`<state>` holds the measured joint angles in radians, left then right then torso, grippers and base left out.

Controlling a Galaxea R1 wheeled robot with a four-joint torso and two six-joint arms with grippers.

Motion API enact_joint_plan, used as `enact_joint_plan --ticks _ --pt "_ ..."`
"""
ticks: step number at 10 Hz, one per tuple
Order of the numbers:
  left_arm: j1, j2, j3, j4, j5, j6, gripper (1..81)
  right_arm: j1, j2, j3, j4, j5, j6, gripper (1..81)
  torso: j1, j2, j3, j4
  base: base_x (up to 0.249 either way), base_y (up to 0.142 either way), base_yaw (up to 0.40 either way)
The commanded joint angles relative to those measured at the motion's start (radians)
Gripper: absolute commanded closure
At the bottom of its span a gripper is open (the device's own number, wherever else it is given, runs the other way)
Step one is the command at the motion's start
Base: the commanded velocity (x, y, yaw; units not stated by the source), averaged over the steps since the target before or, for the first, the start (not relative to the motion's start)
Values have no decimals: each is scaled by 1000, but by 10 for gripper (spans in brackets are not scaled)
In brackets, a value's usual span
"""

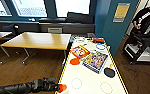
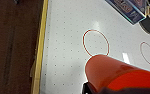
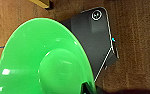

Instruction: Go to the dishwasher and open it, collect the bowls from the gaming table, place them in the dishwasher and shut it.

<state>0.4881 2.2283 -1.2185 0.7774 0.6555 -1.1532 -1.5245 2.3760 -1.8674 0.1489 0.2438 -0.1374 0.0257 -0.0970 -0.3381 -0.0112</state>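
At the lower left of the head view the left arm comes in along the near corner of the counter (image 1: 91, 82), the long white top with a thin yellow edge that serves as the gaming table, and the left hand (image 1: 59, 88) carries an orange bowl (image 1: 62, 87) just at that yellow edge. The left wrist view shows the same orange bowl (image 2: 121, 76) large and close above the dotted white surface with its red circles, so I judge the left hand pinches it, though the fingers themselves are hard to make out. The right wrist view has a light green bowl (image 3: 44, 60) filling much of the picture over brown wooden floor, with a dark part of the robot (its base, I think) beside it; it looks held by the right hand, but I cannot tell how the fingers sit. Collecting seems to be the step in hand, and with both bowls apparently lifted, the next move would call for turning away from the counter without tipping either bowl and finding the dishwasher, whose place these views do not settle. Farther up the counter lie colourful game boxes (image 1: 94, 61), a flat orange shape (image 1: 74, 61) and a black paddle (image 1: 109, 72). Left of it stands a wooden-topped table (image 1: 38, 40), windows run along the top, and a person (image 1: 147, 17) stands at upper right.
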Motion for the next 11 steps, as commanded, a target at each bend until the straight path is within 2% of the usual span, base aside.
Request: enact_joint_plan --ticks 1,3,5,6,8,9,10,11 --pt "75 -137 114 137 -86 3 811 9 -44 25 -19 -60 -4 811 0 0 45 0 0 0 0" --pt "197 -180 77 201 -166 3 811 8 -44 25 -20 -58 -4 811 0 0 81 0 0 0 0" --pt "292 -229 11 223 -301 3 811 5 -45 22 -19 -58 -4 811 0 0 132 0 0 0 0" --pt "336 -228 -36 224 -348 4 811 2 -44 19 -20 -58 -4 811 0 0 155 0 0 0 0" --pt "418 -196 -127 243 -424 12 811 2 -39 18 -20 -57 -4 811 -1 -1 204 0 0 0 0" --pt "457 -176 -165 246 -435 13 811 2 -38 16 -19 -57 -4 811 -1 -1 231 0 0 0 0" --pt "500 -138 -238 259 -471 13 811 3 -30 5 -19 -57 -4 811 -1 -1 236 0 0 0 0" --pt "542 -99 -305 272 -515 13 811 3 -22 -5 -19 -58 -2 811 -2 -2 217 0 0 0 0"
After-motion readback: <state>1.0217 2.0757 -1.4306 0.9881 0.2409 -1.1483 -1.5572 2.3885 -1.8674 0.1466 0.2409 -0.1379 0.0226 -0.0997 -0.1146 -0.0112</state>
